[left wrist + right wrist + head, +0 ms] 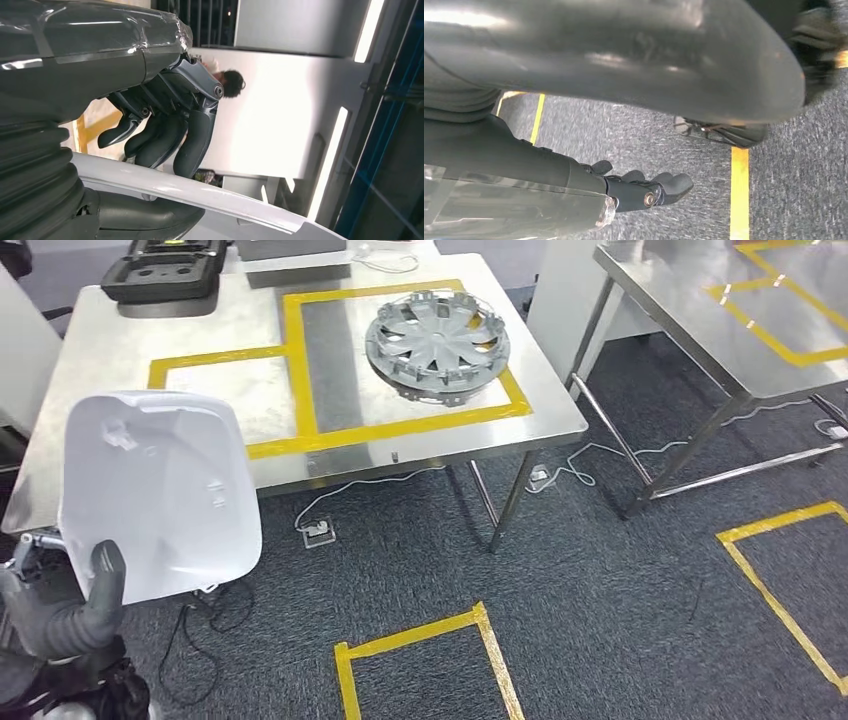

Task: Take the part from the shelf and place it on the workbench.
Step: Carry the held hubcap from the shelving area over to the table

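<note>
Left hand [70, 615] grips the white panel [155, 490], already off the shelf, held up short of the tabletop [90, 350] ahead; setting it down remains. Right hand [644, 190] hangs over carpet, fingers loosely spread, holding nothing.

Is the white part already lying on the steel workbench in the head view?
No, the white part is held upright in the left hand, in front of the workbench, whose taped area carries a silver wheel cover.
</note>
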`<state>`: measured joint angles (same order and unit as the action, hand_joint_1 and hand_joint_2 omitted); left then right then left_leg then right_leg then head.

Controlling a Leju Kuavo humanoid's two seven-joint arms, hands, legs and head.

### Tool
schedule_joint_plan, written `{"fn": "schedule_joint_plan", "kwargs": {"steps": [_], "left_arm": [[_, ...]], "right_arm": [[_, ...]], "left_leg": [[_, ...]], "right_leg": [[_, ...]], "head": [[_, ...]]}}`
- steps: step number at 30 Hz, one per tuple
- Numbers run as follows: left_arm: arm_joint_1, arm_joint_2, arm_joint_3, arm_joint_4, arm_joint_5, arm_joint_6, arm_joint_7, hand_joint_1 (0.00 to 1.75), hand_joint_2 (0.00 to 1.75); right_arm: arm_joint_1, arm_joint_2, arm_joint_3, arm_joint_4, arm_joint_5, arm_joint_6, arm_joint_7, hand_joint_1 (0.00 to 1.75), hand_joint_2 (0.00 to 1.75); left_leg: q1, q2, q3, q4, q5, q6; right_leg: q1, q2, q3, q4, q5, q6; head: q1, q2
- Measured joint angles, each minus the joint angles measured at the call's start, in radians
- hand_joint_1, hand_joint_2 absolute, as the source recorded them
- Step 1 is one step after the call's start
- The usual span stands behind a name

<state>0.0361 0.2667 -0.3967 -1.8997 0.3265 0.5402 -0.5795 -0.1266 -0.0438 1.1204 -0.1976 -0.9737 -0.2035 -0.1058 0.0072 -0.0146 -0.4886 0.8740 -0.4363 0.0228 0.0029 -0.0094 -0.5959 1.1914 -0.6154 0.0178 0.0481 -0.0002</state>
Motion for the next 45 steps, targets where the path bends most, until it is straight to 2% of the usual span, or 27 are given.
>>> {"fn": "schedule_joint_plan", "kwargs": {"steps": [1, 2, 3, 5, 7, 9, 11, 13, 15, 16, 17, 18, 20, 22, 25, 26, 28, 30, 31, 32, 33, 36, 38, 41, 42, 43, 45], "left_arm": [[0.001, 0.000, 0.000, 0.000, 0.000, 0.001, 0.000, 1.75, 1.75], [0.002, 0.000, 0.000, 0.000, 0.000, 0.002, 0.000, 1.75, 1.75], [0.003, 0.000, 0.000, -0.001, 0.000, 0.003, 0.000, 1.75, 1.75], [0.004, 0.000, 0.000, -0.004, 0.000, 0.006, 0.000, 1.75, 1.75], [0.005, 0.000, 0.000, -0.006, 0.000, 0.008, -0.001, 1.75, 1.75], [0.008, 0.000, 0.001, -0.008, 0.000, 0.009, -0.001, 1.75, 1.75], [0.011, 0.002, 0.003, -0.012, 0.000, 0.009, -0.001, 1.75, 1.75], [0.013, 0.004, 0.005, -0.014, 0.000, 0.010, -0.001, 1.75, 1.75], [0.014, 0.005, 0.006, -0.014, 0.000, 0.011, -0.001, 1.75, 1.75], [0.014, 0.005, 0.006, -0.014, 0.000, 0.012, -0.001, 1.75, 1.75], [0.015, 0.005, 0.006, -0.014, 0.000, 0.013, -0.001, 1.75, 1.75], [0.017, 0.005, 0.006, -0.014, 0.000, 0.013, -0.001, 1.75, 1.75], [0.018, 0.006, 0.007, -0.015, 0.000, 0.015, -0.001, 1.75, 1.75], [0.018, 0.007, 0.008, -0.017, -0.001, 0.018, -0.001, 1.75, 1.75], [0.022, 0.008, 0.009, -0.020, -0.001, 0.019, -0.001, 1.75, 1.75], [0.022, 0.008, 0.009, -0.021, -0.001, 0.020, -0.001, 1.75, 1.75], [0.022, 0.008, 0.009, -0.021, -0.002, 0.022, -0.001, 1.75, 1.75], [0.024, 0.008, 0.010, -0.021, -0.004, 0.025, 0.000, 1.75, 1.75], [0.025, 0.008, 0.010, -0.021, -0.007, 0.027, 0.002, 1.75, 1.75], [0.026, 0.008, 0.010, -0.021, -0.011, 0.029, 0.005, 1.75, 1.75], [0.027, 0.008, 0.010, -0.021, -0.015, 0.031, 0.010, 1.75, 1.75], [0.027, 0.009, 0.012, -0.024, -0.026, 0.035, 0.027, 1.75, 1.75], [0.026, 0.009, 0.014, -0.028, -0.031, 0.036, 0.036, 1.75, 1.75], [0.027, 0.011, 0.015, -0.029, -0.034, 0.037, 0.041, 1.75, 1.75], [0.027, 0.012, 0.015, -0.029, -0.034, 0.037, 0.041, 1.75, 1.75], [0.028, 0.013, 0.015, -0.029, -0.035, 0.037, 0.040, 1.75, 1.75], [0.029, 0.014, 0.015, -0.029, -0.035, 0.037, 0.039, 1.75, 1.75]], "right_arm": [[0.000, 0.000, 0.000, 0.000, 0.000, 0.000, 0.001, 0.00, 0.00], [-0.001, 0.000, 0.000, 0.000, 0.000, 0.001, 0.001, 0.00, 0.00], [-0.003, 0.000, 0.000, 0.000, 0.001, 0.001, 0.002, 0.00, 0.00], [-0.008, -0.002, 0.000, 0.000, 0.001, 0.001, 0.002, 0.00, 0.00], [-0.013, -0.005, 0.000, 0.000, 0.003, 0.001, 0.003, 0.00, 0.00], [-0.016, -0.004, 0.000, 0.000, 0.006, 0.001, 0.006, 0.00, 0.00], [-0.017, -0.002, 0.000, 0.000, 0.008, 0.001, 0.008, 0.00, 0.00], [-0.016, -0.002, 0.000, 0.000, 0.009, 0.000, 0.009, 0.00, 0.00], [-0.014, -0.002, 0.000, 0.001, 0.010, 0.000, 0.010, 0.00, 0.00], [-0.013, -0.002, 0.000, 0.001, 0.010, 0.000, 0.010, 0.00, 0.00], [-0.012, -0.002, 0.000, 0.001, 0.010, 0.000, 0.010, 0.00, 0.00], [-0.012, -0.002, 0.000, 0.001, 0.010, -0.001, 0.010, 0.00, 0.00], [-0.013, 0.000, 0.000, 0.001, 0.010, -0.005, 0.009, 0.00, 0.00], [-0.014, 0.000, 0.000, 0.000, 0.010, -0.010, 0.007, 0.00, 0.00], [-0.012, 0.000, 0.000, 0.000, 0.010, -0.012, 0.007, 0.00, 0.00], [-0.011, -0.001, 0.000, 0.000, 0.010, -0.012, 0.006, 0.00, 0.00], [-0.011, 0.000, 0.000, 0.000, 0.010, -0.012, 0.006, 0.00, 0.00], [-0.010, 0.001, 0.000, 0.000, 0.010, -0.012, 0.004, 0.00, 0.00], [-0.008, 0.001, 0.000, 0.000, 0.010, -0.012, 0.002, 0.00, 0.00], [-0.006, 0.001, 0.000, 0.000, 0.009, -0.012, 0.000, 0.00, 0.00], [-0.003, 0.001, 0.000, 0.001, 0.006, -0.012, -0.001, 0.00, 0.00], [-0.001, 0.000, 0.000, 0.001, 0.000, -0.012, -0.003, 0.00, 0.00], [-0.002, -0.001, 0.000, 0.001, -0.002, -0.012, -0.003, 0.00, 0.00], [-0.004, 0.002, 0.000, 0.001, -0.002, -0.012, -0.003, 0.00, 0.00], [-0.005, 0.003, 0.000, 0.000, -0.002, -0.012, -0.003, 0.00, 0.00], [-0.004, 0.004, 0.000, 0.000, -0.003, -0.012, -0.003, 0.00, 0.00], [-0.003, 0.004, 0.000, 0.001, -0.003, -0.012, -0.003, 0.00, 0.00]], "left_leg": [[0.000, -0.013, 0.000, 0.000, 0.001, 0.000], [-0.001, -0.026, 0.001, 0.000, 0.003, -0.001], [-0.001, -0.038, 0.001, 0.000, 0.004, -0.002], [-0.001, -0.059, 0.000, 0.000, 0.007, -0.007], [0.000, -0.075, -0.006, 0.001, 0.011, -0.015], [0.000, -0.091, -0.015, 0.000, 0.017, -0.026], [-0.005, -0.055, -0.036, 0.030, -0.009, -0.036], [-0.003, 0.003, -0.088, 0.146, -0.085, -0.045], [0.002, 0.018, -0.149, 0.292, -0.155, -0.054], [0.002, 0.018, -0.161, 0.329, -0.166, -0.057], [0.003, 0.018, -0.152, 0.324, -0.154, -0.059], [0.003, 0.019, -0.120, 0.274, -0.124, -0.059], [0.001, 0.028, -0.022, 0.108, -0.054, -0.053], [-0.001, 0.036, 0.033, 0.004, -0.028, -0.042], [-0.001, 0.031, 0.036, -0.012, -0.025, -0.023], [0.001, 0.029, 0.036, -0.014, -0.021, -0.017], [0.004, 0.025, 0.034, -0.016, -0.015, -0.007], [0.004, 0.021, 0.029, -0.016, -0.013, -0.004], [0.004, 0.018, 0.029, -0.015, -0.012, -0.004], [0.004, 0.014, 0.029, -0.015, -0.012, -0.004], [0.003, 0.009, 0.030, -0.015, -0.012, -0.004], [0.000, -0.004, 0.032, -0.014, -0.011, -0.010], [-0.002, -0.009, 0.028, -0.013, -0.011, -0.019], [-0.002, -0.005, 0.013, 0.001, -0.023, -0.033], [-0.002, -0.002, 0.006, 0.013, -0.040, -0.029], [-0.002, 0.002, 0.004, 0.017, -0.055, -0.006], [-0.003, 0.004, 0.005, 0.012, -0.045, 0.056]], "right_leg": [[-0.001, 0.001, -0.008, 0.019, 0.003, -0.001], [-0.001, 0.004, 0.005, -0.012, 0.030, -0.006], [0.000, 0.012, 0.035, -0.080, 0.071, -0.012], [0.003, 0.050, 0.108, -0.246, 0.150, -0.032], [0.006, 0.077, 0.144, -0.328, 0.177, -0.045], [0.004, 0.066, 0.149, -0.345, 0.180, -0.047], [-0.002, 0.044, 0.149, -0.361, 0.189, -0.046], [-0.002, 0.024, 0.146, -0.367, 0.195, -0.046], [0.000, 0.008, 0.142, -0.367, 0.196, -0.047], [0.000, 0.002, 0.141, -0.365, 0.196, -0.047], [0.001, -0.002, 0.140, -0.364, 0.196, -0.047], [0.000, -0.005, 0.139, -0.362, 0.196, -0.046], [0.002, -0.006, 0.139, -0.356, 0.194, -0.041], [0.004, -0.003, 0.135, -0.348, 0.194, -0.033], [0.004, -0.001, 0.127, -0.343, 0.192, -0.018], [0.004, 0.000, 0.120, -0.326, 0.177, -0.012], [0.000, 0.002, 0.075, -0.218, 0.107, 0.000], [-0.006, 0.002, 0.008, -0.054, 0.031, 0.009], [-0.007, 0.002, -0.012, -0.003, 0.017, 0.011], [-0.008, 0.003, -0.013, 0.006, 0.024, 0.010], [-0.009, 0.003, 0.005, -0.031, 0.053, 0.007], [-0.003, 0.010, 0.107, -0.255, 0.165, -0.015], [0.000, 0.014, 0.135, -0.324, 0.187, -0.027], [-0.004, 0.012, 0.138, -0.348, 0.188, -0.033], [-0.005, 0.013, 0.139, -0.354, 0.189, -0.027], [-0.004, 0.014, 0.138, -0.356, 0.189, -0.023], [0.004, 0.019, 0.138, -0.352, 0.185, -0.014]], "head": [[0.005, 0.000], [0.010, 0.000], [0.015, 0.000], [0.022, 0.000], [0.025, 0.000], [0.028, 0.000], [0.021, 0.000], [0.005, 0.000], [-0.007, 0.000], [-0.009, 0.000], [-0.012, 0.000], [-0.015, 0.000], [-0.023, 0.000], [-0.031, 0.000], [-0.032, 0.000], [-0.030, 0.000], [-0.023, 0.000], [-0.012, 0.000], [-0.009, 0.000], [-0.005, 0.000], [0.000, 0.000], [0.012, 0.000], [0.016, 0.000], [0.012, 0.000], [0.006, 0.000], [-0.002, 0.000], [-0.017, 0.000]]}}
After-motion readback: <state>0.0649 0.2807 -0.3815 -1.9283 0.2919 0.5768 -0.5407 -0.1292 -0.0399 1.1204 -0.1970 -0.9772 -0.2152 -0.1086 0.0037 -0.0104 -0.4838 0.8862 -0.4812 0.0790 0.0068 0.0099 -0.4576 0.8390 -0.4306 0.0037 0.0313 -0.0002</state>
